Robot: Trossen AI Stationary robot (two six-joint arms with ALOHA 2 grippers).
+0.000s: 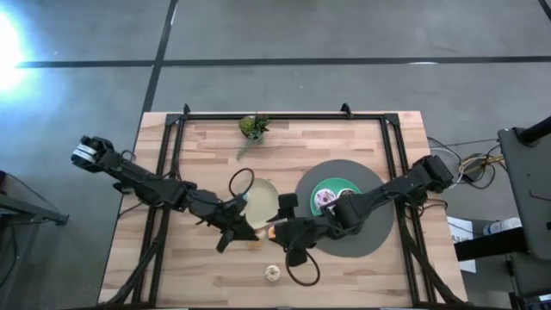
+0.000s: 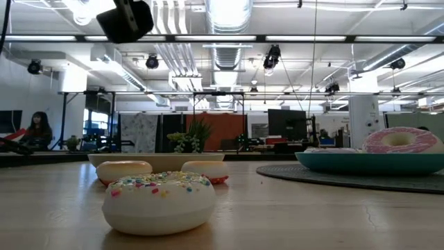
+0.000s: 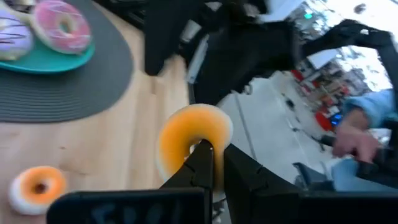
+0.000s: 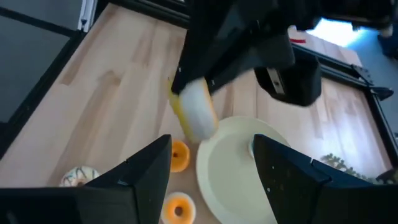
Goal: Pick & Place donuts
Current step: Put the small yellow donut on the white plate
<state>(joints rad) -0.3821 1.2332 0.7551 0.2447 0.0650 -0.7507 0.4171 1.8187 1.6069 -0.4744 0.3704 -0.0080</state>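
above the beige plate (image 4: 233, 163), the left gripper (image 3: 214, 163) grasps an orange donut (image 3: 186, 134); the right gripper (image 4: 211, 155) hovers released.

Bright, even overhead lighting. Strong glare on the floor (image 1: 10, 47) at the high view's left edge. Ceiling lights (image 2: 229, 10) blow out in the low view; the near white donut (image 2: 159, 201) is soft. Both wrist views are motion-blurred, with the orange donut (image 3: 193, 134) smeared.
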